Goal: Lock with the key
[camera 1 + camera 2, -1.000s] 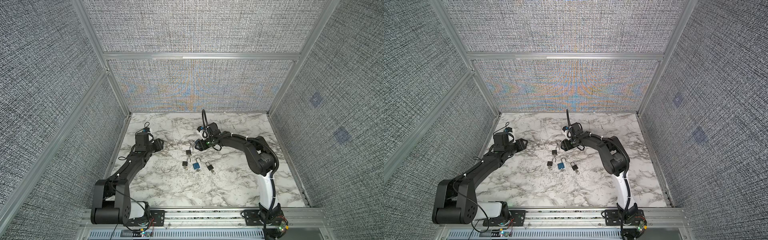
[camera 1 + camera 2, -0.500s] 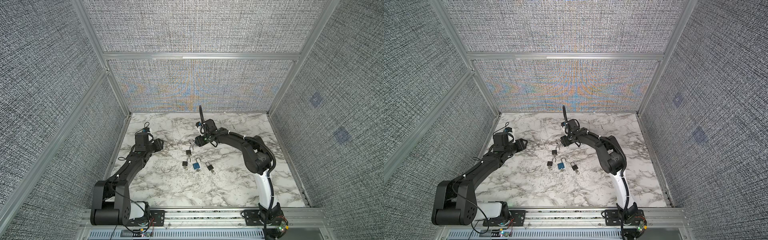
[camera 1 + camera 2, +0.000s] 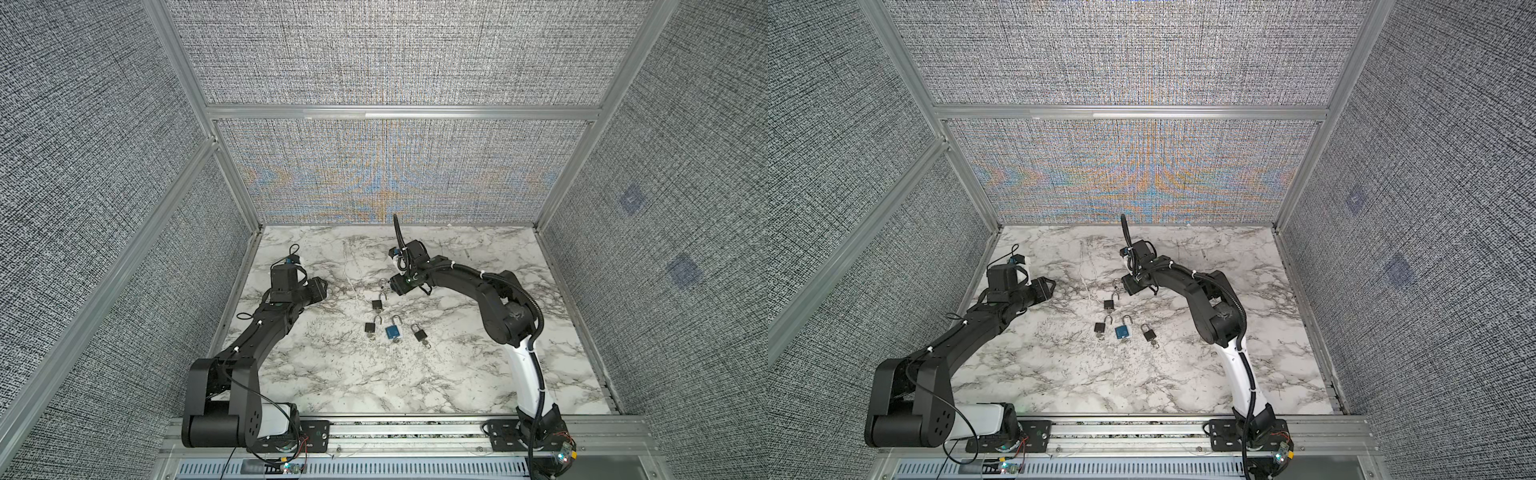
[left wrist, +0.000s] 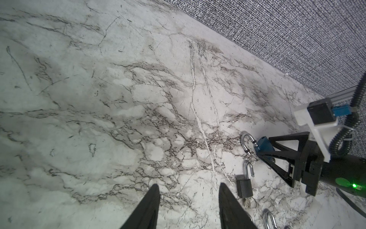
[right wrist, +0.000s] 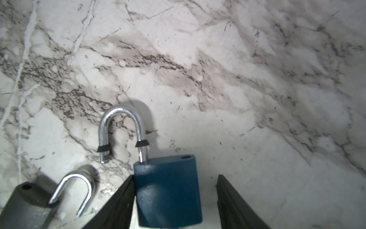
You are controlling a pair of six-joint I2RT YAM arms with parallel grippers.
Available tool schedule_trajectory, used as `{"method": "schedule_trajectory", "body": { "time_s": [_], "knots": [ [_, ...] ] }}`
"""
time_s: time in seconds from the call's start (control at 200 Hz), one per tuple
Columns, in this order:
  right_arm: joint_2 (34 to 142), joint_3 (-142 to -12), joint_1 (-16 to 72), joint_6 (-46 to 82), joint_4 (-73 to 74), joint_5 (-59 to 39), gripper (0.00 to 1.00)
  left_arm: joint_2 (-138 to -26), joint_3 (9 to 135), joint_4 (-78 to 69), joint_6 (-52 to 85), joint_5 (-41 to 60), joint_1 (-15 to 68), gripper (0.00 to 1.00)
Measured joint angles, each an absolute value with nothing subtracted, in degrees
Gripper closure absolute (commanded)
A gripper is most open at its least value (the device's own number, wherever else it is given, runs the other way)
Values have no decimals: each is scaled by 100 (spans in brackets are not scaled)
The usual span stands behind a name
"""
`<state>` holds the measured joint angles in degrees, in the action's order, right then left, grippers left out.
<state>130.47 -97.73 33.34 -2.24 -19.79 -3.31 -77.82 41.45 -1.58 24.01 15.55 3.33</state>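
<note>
Right gripper (image 5: 175, 176), jaws apart, straddles the blue padlock (image 5: 168, 188) on the tabletop (image 5: 257, 99), centre toward the far edge; left gripper (image 4: 188, 184) spread, empty. Close off-centre and you may skid it into the neighbouring black padlock (image 5: 23, 204).

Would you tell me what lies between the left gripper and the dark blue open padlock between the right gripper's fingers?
Only bare white marble table, seen in both top views; the small black padlock lies just off that line.
</note>
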Motion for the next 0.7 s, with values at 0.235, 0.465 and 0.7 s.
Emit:
{"method": "schedule_trajectory", "body": {
  "time_s": [0.235,0.465,0.7],
  "knots": [
    [13061,-9782,3371,-331,-1981,-185,41,-7754,4145,-158,2401,1557,331,49],
    [13089,-9830,3387,-375,-2016,-180,41,-7752,4145,-156,2403,1557,331,49],
    [13170,-9946,3422,-423,-2040,-156,47,-7756,4145,-156,2401,1559,333,49]
  ]
}}
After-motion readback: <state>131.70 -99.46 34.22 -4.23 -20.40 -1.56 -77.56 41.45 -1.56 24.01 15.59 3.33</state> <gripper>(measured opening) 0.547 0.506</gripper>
